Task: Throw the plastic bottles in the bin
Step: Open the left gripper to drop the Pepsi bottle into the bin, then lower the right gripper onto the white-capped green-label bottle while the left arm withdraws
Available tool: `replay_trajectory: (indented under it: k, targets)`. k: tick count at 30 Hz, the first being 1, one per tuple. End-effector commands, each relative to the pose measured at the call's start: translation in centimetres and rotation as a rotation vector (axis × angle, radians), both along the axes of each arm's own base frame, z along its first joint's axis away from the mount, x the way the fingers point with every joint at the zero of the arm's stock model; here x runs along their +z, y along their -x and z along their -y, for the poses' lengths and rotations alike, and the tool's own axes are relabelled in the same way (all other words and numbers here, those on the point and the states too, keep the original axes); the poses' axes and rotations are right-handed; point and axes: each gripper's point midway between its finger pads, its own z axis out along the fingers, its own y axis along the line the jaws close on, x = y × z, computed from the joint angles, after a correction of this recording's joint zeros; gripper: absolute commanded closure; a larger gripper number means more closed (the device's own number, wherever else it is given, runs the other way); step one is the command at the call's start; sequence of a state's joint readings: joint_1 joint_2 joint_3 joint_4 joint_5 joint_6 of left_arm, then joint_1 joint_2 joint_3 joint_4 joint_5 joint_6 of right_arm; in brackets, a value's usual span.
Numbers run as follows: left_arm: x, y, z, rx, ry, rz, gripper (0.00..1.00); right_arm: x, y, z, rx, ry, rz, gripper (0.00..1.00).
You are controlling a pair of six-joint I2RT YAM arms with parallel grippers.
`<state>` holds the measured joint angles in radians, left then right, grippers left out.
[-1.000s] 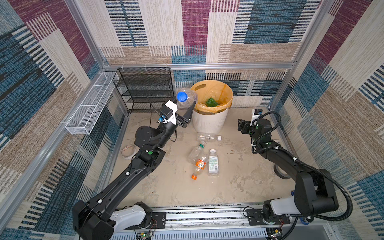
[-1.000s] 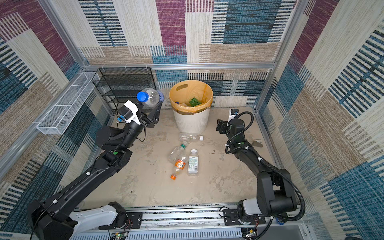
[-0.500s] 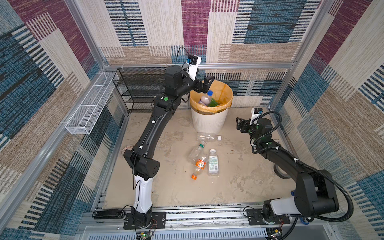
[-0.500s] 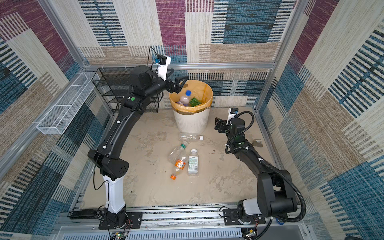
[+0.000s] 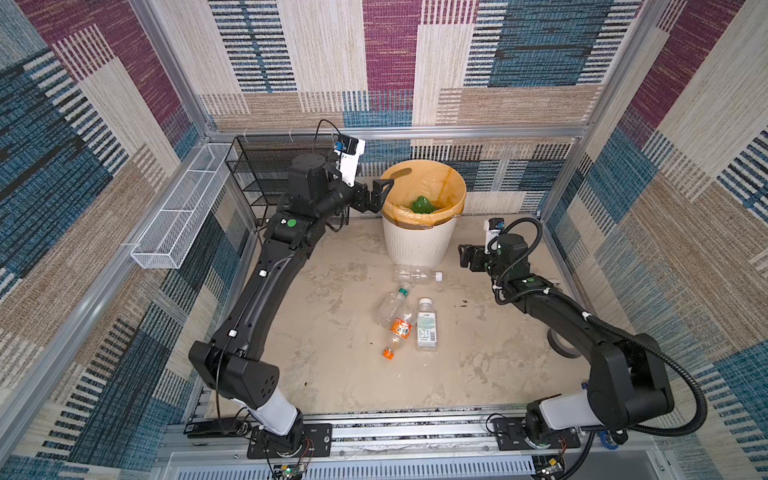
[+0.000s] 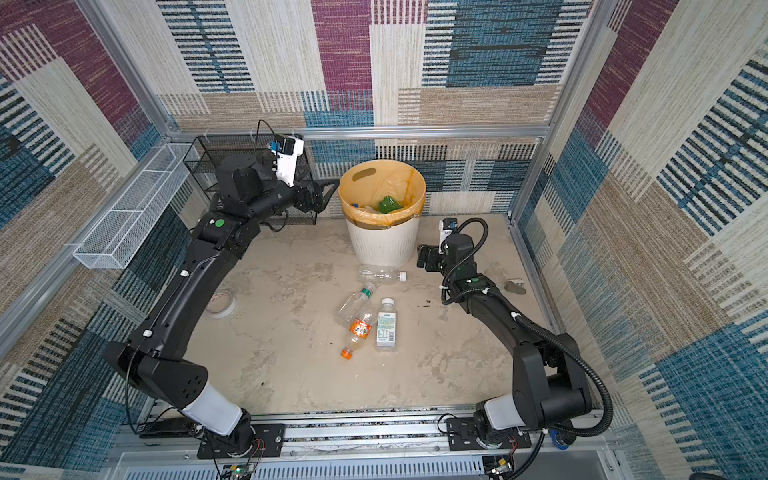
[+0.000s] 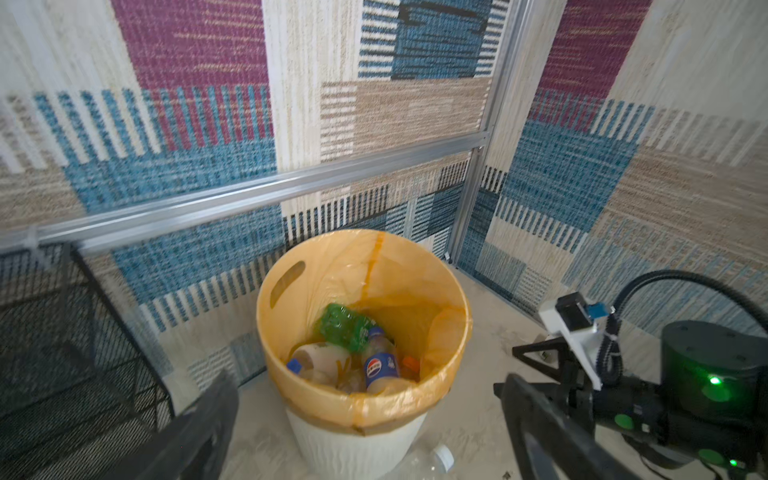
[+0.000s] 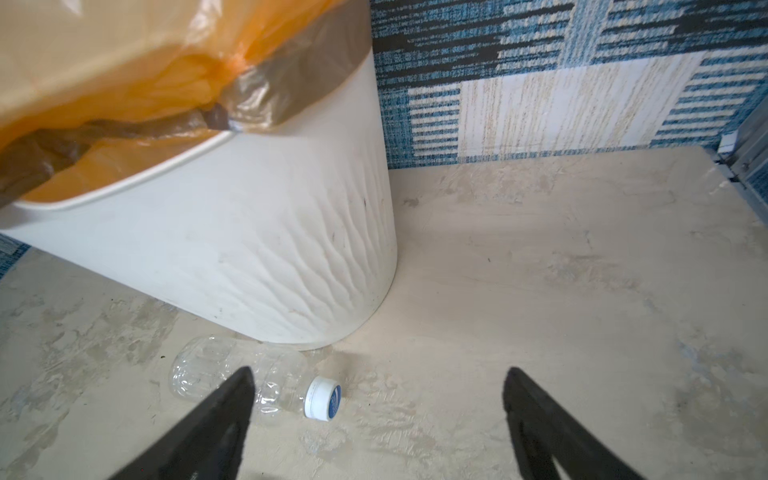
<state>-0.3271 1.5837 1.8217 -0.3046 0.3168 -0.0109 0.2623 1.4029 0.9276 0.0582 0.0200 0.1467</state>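
The white ribbed bin (image 5: 415, 245) (image 6: 382, 245) with its orange bag stands at the back. Inside lie a crushed green bottle (image 7: 345, 328) and a blue-labelled bottle (image 7: 380, 365) among others. My left gripper (image 5: 374, 195) (image 7: 365, 382) hangs open and empty beside the bin's left rim. On the floor in front lie a clear white-capped bottle (image 5: 415, 275) (image 8: 232, 374), a green-capped one (image 5: 392, 305), an orange-labelled one (image 5: 399, 332) and a white-labelled one (image 5: 426, 326). My right gripper (image 5: 465, 257) (image 8: 378, 370) is open and low, right of the bin, near the white-capped bottle.
A black mesh rack (image 5: 270, 166) stands left of the bin, behind the left arm. A white wire basket (image 5: 178, 224) hangs on the left wall. A white tape roll (image 6: 220, 303) lies by the left arm and a dark roll (image 5: 559, 345) by the right arm.
My left arm swung a blue-capped bottle up over the bin, let it go into the bin, and drew back to the rim's left side. The right gripper opened wider.
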Motion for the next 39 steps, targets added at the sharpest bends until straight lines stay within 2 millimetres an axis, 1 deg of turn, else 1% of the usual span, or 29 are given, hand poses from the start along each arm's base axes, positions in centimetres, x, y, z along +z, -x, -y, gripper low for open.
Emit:
replay_trajectory:
  k: [1, 4, 5, 6, 8, 9, 10, 11, 12, 14, 17, 20, 24, 26, 30, 32, 35, 39]
  targets:
    - [-1.8, 0.4, -3.2, 0.102, -0.037, 0.005, 0.01, 2.0, 1.7, -0.7, 0.047, -0.014, 0.141, 0.01]
    - [-4.3, 0.8, -6.1, 0.159, -0.013, -0.067, 0.01, 5.0, 4.7, -3.2, 0.219, -0.158, 0.282, 0.01]
    - [-5.1, 1.0, -6.9, 0.172, -0.014, -0.092, 0.01, 5.6, 5.6, -4.0, 0.286, -0.206, 0.305, 0.01]
    - [-5.9, 1.2, -7.6, 0.183, -0.021, -0.115, 0.01, 5.7, 5.9, -4.7, 0.330, -0.239, 0.294, 0.01]
    - [-7.1, 1.7, -8.5, 0.196, -0.037, -0.132, 0.01, 5.3, 5.6, -5.7, 0.371, -0.267, 0.239, 0.01]
    - [-7.9, 2.0, -8.8, 0.204, -0.053, -0.136, 0.01, 4.7, 5.3, -6.2, 0.393, -0.266, 0.201, 0.04]
    - [-8.8, 2.1, -9.1, 0.214, -0.065, -0.145, 0.01, 3.9, 4.7, -6.4, 0.395, -0.247, 0.154, 0.10]
    - [-9.6, 2.3, -9.4, 0.221, -0.074, -0.154, 0.01, 2.5, 4.1, -6.4, 0.377, -0.228, 0.081, 0.14]
    - [-10.7, 2.6, -9.6, 0.225, -0.084, -0.167, 0.01, 1.3, 3.2, -6.1, 0.341, -0.206, 0.006, 0.14]
    - [-12.4, 2.9, -10.0, 0.239, -0.100, -0.186, 0.01, -0.9, 2.9, -5.7, 0.290, -0.158, -0.108, 0.12]
    - [-14.7, 3.1, -10.8, 0.272, -0.103, -0.202, 0.01, -3.7, 4.2, -5.8, 0.249, -0.087, -0.226, 0.13]
    - [-16.2, 2.9, -11.1, 0.278, -0.096, -0.217, 0.01, -6.2, 6.1, -6.9, 0.225, -0.012, -0.347, 0.14]
    - [-17.9, 2.5, -11.3, 0.277, -0.088, -0.258, 0.00, -9.2, 8.6, -8.1, 0.200, -0.022, -0.499, 0.14]
    - [-18.6, 2.3, -11.5, 0.284, -0.094, -0.275, 0.00, -10.1, 9.7, -8.7, 0.200, -0.036, -0.537, 0.14]
    - [-20.4, 2.0, -12.4, 0.325, -0.130, -0.310, 0.01, -12.0, 11.8, -10.3, 0.220, -0.040, -0.592, 0.14]
    - [-20.7, 1.9, -12.5, 0.329, -0.134, -0.320, 0.01, -12.7, 12.6, -10.9, 0.229, -0.040, -0.620, 0.14]
    - [-21.0, 1.8, -12.3, 0.320, -0.122, -0.329, 0.01, -13.6, 13.2, -11.8, 0.240, -0.018, -0.644, 0.14]
    - [-21.0, 1.8, -12.3, 0.318, -0.118, -0.332, 0.01, -15.2, 13.8, -12.0, 0.234, 0.027, -0.681, 0.14]
